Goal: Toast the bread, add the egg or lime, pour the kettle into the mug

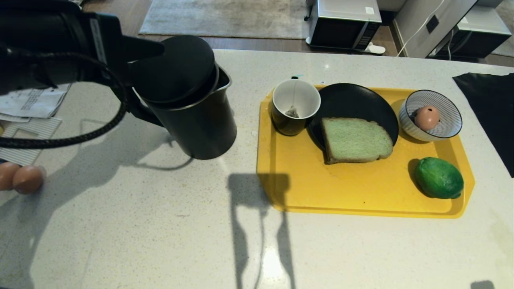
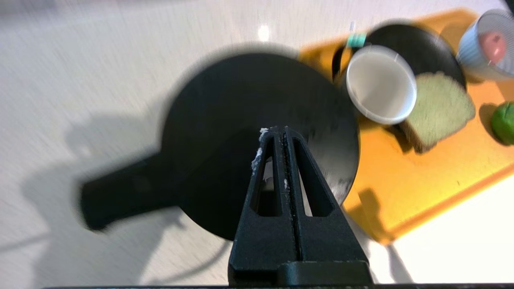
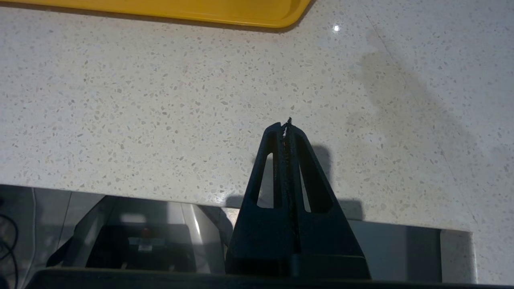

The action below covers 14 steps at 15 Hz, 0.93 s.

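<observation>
Left pincer (image 2: pixel 281 130), closed and holding nothing, hovers over the kettle (image 1: pixel 188 100) lid on the worktop (image 1: pixel 160 224). The mug (image 1: pixel 295 106) stands just beside the kettle, spout side, on the yellow tray (image 1: pixel 361 192); the left arm is nearer.

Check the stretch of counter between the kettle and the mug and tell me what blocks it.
Nothing visible blocks it. The kettle stands on bare counter left of the yellow tray, and the mug sits at the tray's far-left corner, facing the kettle. The bread on the plate lies to the right of the mug.
</observation>
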Motion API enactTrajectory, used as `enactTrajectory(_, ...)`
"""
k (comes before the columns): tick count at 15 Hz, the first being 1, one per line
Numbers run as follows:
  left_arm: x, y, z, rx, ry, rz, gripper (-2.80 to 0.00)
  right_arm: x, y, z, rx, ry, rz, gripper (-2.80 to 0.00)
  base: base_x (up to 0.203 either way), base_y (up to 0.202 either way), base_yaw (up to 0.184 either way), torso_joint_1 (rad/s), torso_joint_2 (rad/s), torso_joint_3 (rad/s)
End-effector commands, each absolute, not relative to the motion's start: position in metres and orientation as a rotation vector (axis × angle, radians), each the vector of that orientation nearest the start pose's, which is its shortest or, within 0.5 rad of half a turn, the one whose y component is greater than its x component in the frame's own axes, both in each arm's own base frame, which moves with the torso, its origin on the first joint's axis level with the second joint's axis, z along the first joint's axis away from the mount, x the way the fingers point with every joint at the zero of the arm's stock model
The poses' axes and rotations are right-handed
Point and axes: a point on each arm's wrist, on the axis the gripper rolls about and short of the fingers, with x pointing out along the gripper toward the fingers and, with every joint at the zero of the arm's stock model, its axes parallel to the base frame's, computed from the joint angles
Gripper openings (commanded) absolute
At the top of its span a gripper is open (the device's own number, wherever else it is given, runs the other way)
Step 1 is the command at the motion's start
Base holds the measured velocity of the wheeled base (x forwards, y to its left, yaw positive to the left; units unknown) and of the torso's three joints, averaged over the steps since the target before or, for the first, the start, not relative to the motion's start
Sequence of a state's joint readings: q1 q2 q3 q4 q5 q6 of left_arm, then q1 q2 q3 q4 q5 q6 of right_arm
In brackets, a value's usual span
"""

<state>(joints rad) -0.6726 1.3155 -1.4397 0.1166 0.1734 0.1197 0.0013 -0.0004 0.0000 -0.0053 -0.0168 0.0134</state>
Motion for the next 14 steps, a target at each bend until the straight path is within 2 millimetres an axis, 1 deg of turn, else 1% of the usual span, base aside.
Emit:
enactTrajectory(1,0.131,-0.100,0.411,0.164,-0.159,-0.483,-2.80,-0.023,0.000,0.076,0.014,-0.005,-0.015,-2.80,0.000,0.000,0.000,0.000,0.00,0.000)
enactTrajectory(2,0.122,-0.092,0.421,0.180,-0.211,-0.471,-2.80,-0.023,0.000,0.076,0.014,-0.006,-0.015,-2.80,0.000,0.000,0.000,0.000,0.00,0.000)
enactTrajectory(4,0.108,-0.077,0.431,0.198,-0.270,-0.426,-2.80,-0.023,0.000,0.076,0.014,-0.005,-0.015,-2.80,0.000,0.000,0.000,0.000,0.00,0.000)
enactTrajectory(6,0.095,-0.055,0.435,0.237,-0.299,-0.289,-2.80,-0.023,0.000,0.076,0.014,-0.005,-0.015,-2.80,0.000,0.000,0.000,0.000,0.00,0.000)
enactTrajectory(7,0.090,-0.044,0.434,0.265,-0.301,-0.208,-2.80,-0.023,0.000,0.076,0.014,-0.005,-0.015,-2.80,0.000,0.000,0.000,0.000,0.00,0.000)
enactTrajectory(8,0.081,-0.032,0.431,0.302,-0.304,-0.124,-2.80,-0.023,0.000,0.076,0.014,-0.005,-0.015,-2.80,0.000,0.000,0.000,0.000,0.00,0.000)
enactTrajectory(9,0.067,-0.022,0.425,0.327,-0.311,-0.069,-2.80,-0.023,0.000,0.076,0.014,-0.005,-0.015,-2.80,0.000,0.000,0.000,0.000,0.00,0.000)
enactTrajectory(11,0.040,-0.008,0.410,0.373,-0.322,-0.003,-2.80,-0.023,0.000,0.076,0.014,-0.006,-0.015,-2.80,0.000,0.000,0.000,0.000,0.00,0.000)
enactTrajectory(13,0.010,0.003,0.386,0.485,-0.322,0.073,-2.80,-0.023,0.000,0.076,0.014,-0.005,-0.015,-2.80,0.000,0.000,0.000,0.000,0.00,0.000)
enactTrajectory(14,-0.004,0.007,0.371,0.557,-0.304,0.149,-2.80,-0.023,0.000,0.076,0.014,-0.005,-0.015,-2.80,0.000,0.000,0.000,0.000,0.00,0.000)
